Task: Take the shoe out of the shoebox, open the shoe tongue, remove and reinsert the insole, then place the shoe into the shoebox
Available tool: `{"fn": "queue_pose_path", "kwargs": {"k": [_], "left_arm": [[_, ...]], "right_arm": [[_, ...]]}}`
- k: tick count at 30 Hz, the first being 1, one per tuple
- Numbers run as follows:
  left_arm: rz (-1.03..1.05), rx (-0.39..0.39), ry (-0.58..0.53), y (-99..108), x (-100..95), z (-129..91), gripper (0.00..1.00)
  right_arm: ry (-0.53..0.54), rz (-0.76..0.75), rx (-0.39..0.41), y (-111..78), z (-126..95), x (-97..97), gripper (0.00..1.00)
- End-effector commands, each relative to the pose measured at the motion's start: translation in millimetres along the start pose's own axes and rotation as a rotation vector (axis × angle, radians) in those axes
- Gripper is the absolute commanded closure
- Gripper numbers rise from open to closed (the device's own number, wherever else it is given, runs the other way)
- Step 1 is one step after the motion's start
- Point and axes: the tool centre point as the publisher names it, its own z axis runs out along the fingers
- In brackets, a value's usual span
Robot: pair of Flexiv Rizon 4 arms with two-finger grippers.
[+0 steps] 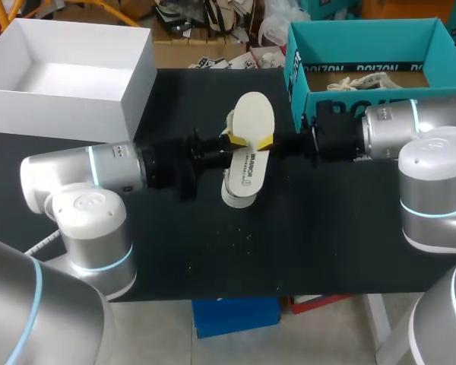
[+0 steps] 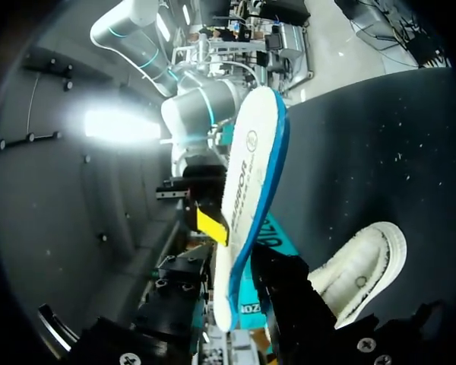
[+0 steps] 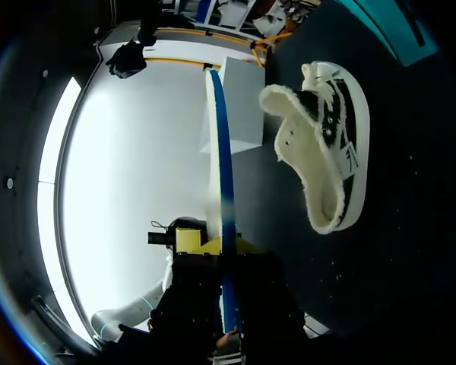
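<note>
**Visitor:** What hangs over the middle of the desk (image 1: 289,251)?

**Onlooker:** The insole (image 1: 252,122). It is held level in the air with its cream, printed face up. Both wrist views see it nearly edge-on and show its blue underside (image 3: 225,182).

**Visitor:** Which arm carries it?

**Onlooker:** The right. The left gripper (image 1: 229,141) comes in from the left and is closing on one long edge. The right gripper (image 1: 266,141) comes in from the right and is clamped on the opposite edge. Each has fingers on both faces of the insole, one above on the cream side and one below on the blue. The two grippers face each other across the insole's width, near but apart. In the left wrist view, a yellow tip of the right gripper lies on the cream face just beyond the left gripper.

**Visitor:** And the shoe?

**Onlooker:** The shoe (image 1: 239,194) is black and white with a fleecy lining (image 3: 327,152). It lies on the black desk directly under the insole and apart from it. It is outside the shoebox, and neither gripper touches it.

**Visitor:** Where is the shoebox?

**Onlooker:** The teal shoebox (image 1: 298,76) stands open at the far right of the desk, just behind the right gripper. A white open box (image 1: 137,84) stands at the far left.
</note>
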Motion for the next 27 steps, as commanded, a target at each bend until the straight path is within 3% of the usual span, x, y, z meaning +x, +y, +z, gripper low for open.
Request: {"fn": "queue_pose_path", "kwargs": {"k": [1,3,6,7,8,17,27], "left_arm": [[0.002,0.004,0.000,1.6,1.7,1.3,0.90],[-0.001,0.004,-0.001,1.9,2.0,1.5,0.99],[-0.003,0.005,-0.001,2.3,2.3,1.8,1.00],[-0.003,0.005,-0.001,2.3,2.3,1.8,1.00],[-0.002,0.005,0.005,2.4,2.3,1.7,1.00],[-0.029,-0.012,0.244,-0.8,10.6,-3.0,1.00],[-0.083,-0.017,0.394,-4.6,36.8,-16.4,1.00]], "right_arm": [[0.001,0.000,-0.001,0.4,3.0,-0.4,1.00],[0.001,0.000,-0.001,0.3,3.1,-0.5,1.00],[0.001,0.001,-0.001,0.1,3.2,-0.7,1.00],[0.000,-0.001,0.001,0.0,3.1,-0.8,0.92],[-0.013,0.002,0.001,-0.3,2.4,-1.5,0.00],[-0.271,0.021,-0.113,-4.4,-34.9,-21.2,0.00],[-0.382,0.032,-0.217,-14.8,-78.5,-30.1,0.00]]}}
